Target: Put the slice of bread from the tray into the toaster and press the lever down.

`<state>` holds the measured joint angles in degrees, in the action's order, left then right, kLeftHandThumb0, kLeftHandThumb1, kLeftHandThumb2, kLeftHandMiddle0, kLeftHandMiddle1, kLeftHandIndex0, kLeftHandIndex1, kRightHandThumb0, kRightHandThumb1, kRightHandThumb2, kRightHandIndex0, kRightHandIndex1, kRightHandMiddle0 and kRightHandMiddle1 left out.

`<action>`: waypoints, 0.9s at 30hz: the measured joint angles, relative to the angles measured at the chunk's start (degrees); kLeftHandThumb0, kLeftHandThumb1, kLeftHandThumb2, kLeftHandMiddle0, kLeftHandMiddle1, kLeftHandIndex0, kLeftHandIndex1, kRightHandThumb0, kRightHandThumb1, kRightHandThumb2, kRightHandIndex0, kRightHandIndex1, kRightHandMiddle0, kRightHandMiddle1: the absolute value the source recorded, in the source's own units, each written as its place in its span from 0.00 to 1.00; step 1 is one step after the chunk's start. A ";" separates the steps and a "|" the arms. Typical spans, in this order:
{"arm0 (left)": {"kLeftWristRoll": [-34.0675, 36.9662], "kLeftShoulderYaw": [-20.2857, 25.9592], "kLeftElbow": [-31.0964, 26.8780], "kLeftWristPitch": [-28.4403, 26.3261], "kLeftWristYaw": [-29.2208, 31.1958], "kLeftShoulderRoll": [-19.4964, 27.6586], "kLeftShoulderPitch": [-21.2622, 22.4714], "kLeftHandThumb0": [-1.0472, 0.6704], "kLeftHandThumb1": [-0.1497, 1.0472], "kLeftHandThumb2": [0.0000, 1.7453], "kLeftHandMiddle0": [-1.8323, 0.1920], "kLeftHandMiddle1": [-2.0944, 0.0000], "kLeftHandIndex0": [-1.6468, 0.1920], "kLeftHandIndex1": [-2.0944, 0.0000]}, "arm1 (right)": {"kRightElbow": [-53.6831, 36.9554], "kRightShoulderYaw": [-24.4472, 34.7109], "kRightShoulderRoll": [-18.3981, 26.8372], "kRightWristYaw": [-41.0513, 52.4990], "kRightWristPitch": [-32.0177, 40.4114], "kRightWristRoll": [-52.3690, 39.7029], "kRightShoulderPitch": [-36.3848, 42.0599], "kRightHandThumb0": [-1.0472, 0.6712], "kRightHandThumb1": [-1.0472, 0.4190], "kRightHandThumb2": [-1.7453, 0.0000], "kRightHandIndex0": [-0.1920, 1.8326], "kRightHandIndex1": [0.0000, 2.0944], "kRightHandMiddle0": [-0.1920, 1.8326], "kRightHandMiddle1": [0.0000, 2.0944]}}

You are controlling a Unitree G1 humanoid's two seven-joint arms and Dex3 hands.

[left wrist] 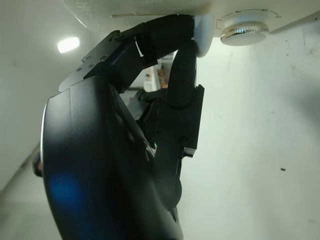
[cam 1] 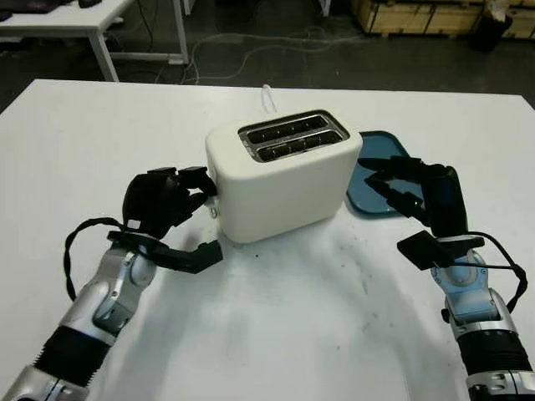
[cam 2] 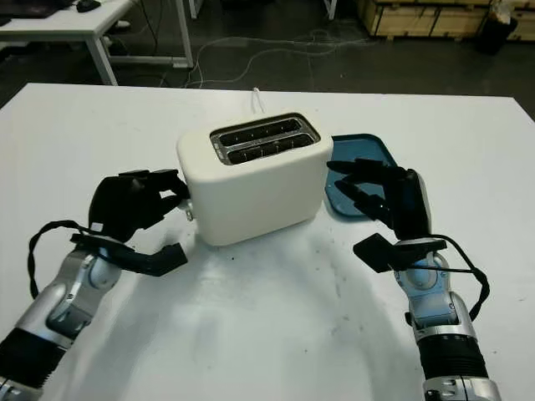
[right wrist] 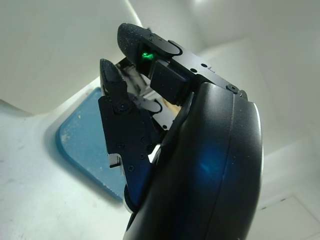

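Note:
The white two-slot toaster [cam 1: 280, 180] stands at the middle of the table, its slots [cam 1: 292, 136] dark; I cannot make out bread in them. My left hand [cam 1: 199, 190] is at the toaster's left end, fingers [left wrist: 180, 60] curled against the white lever [left wrist: 203, 27], beside a chrome dial [left wrist: 245, 30]. The blue tray [cam 1: 383, 152] lies right of the toaster, and what shows of it is bare blue. My right hand [cam 1: 399, 188] hovers open over the tray's near edge, close to the toaster's right side; the tray [right wrist: 80, 135] lies under its fingers.
The toaster's white cord [cam 1: 269, 96] runs off behind it. The white table [cam 1: 292, 334] stretches wide in front and to the left. Beyond its far edge are a desk [cam 1: 75, 21], floor cables and wooden crates [cam 1: 418, 17].

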<state>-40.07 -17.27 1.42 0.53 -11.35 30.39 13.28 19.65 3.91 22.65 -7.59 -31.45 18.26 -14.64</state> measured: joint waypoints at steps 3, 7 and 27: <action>-0.05 0.12 -1.30 0.10 0.78 0.92 -0.55 0.44 0.89 0.02 0.48 0.41 0.35 0.83 | 0.01 0.00 0.00 0.08 0.00 -0.14 0.05 0.50 0.09 0.98 0.56 0.31 0.62 0.00; -0.34 0.43 -1.52 0.71 0.83 1.30 -0.60 0.45 0.88 0.01 0.45 0.45 0.33 0.84 | 0.01 -0.01 -0.01 0.23 0.00 -0.17 0.06 0.50 0.09 0.98 0.56 0.30 0.62 0.00; -4.40 9.31 -6.09 3.29 4.97 7.24 -0.49 0.41 0.85 0.00 0.43 0.48 0.28 0.87 | 0.85 -0.61 -0.33 0.14 -0.37 -0.14 -0.03 0.51 0.09 0.98 0.56 0.29 0.61 0.00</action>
<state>-44.47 -7.97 -4.66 3.82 -6.39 37.63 12.80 20.49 3.30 22.32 -7.45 -31.82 18.12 -14.66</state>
